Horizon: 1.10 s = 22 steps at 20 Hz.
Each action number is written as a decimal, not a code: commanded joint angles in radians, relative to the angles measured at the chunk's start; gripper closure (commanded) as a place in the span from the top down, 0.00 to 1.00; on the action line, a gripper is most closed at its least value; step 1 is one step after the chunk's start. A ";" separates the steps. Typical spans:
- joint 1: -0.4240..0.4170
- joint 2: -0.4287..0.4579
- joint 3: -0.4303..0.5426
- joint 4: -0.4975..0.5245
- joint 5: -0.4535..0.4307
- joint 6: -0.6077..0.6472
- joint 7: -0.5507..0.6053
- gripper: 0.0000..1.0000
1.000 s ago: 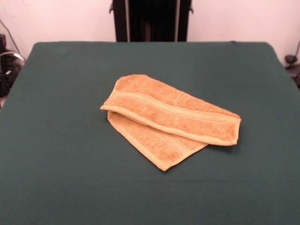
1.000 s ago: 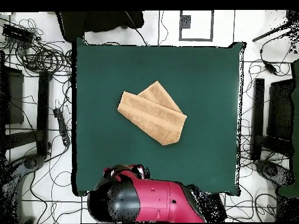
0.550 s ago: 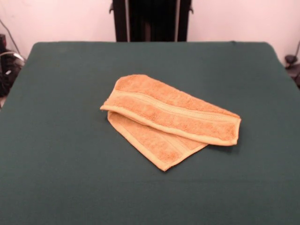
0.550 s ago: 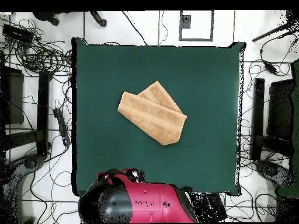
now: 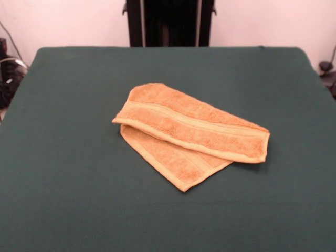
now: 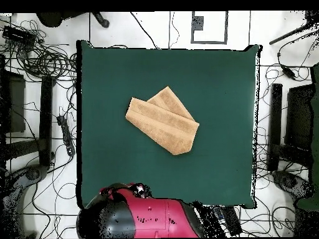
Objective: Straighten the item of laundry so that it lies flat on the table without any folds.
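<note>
The item of laundry is an orange-tan towel lying near the middle of the dark green table. It is folded over itself. A long upper layer with a ribbed band runs slantwise, and a corner of the lower layer sticks out toward the front. In the overhead view the towel shows the same double layer, a little left of the table's centre. The red arm's bulky body sits past the table's bottom edge, well apart from the towel. No gripper shows in the front view.
Tangled cables lie on the floor left of the table. Black stands line the floor to its right. Green cloth surrounds the towel widely on all sides.
In the overhead view the red arm's body has shifted left along the bottom edge. The towel has not moved.
</note>
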 commanded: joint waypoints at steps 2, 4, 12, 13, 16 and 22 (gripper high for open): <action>-0.046 0.090 0.026 0.011 -0.027 0.080 0.009 1.00; -0.073 0.111 0.029 0.009 -0.037 0.104 -0.014 1.00; -0.160 0.117 0.070 0.016 -0.098 0.121 -0.117 1.00; -0.167 0.101 0.074 0.034 -0.083 0.108 -0.120 1.00; -0.178 0.055 0.088 0.057 -0.038 0.065 -0.119 1.00; -0.186 0.052 0.072 0.035 -0.028 0.043 -0.054 1.00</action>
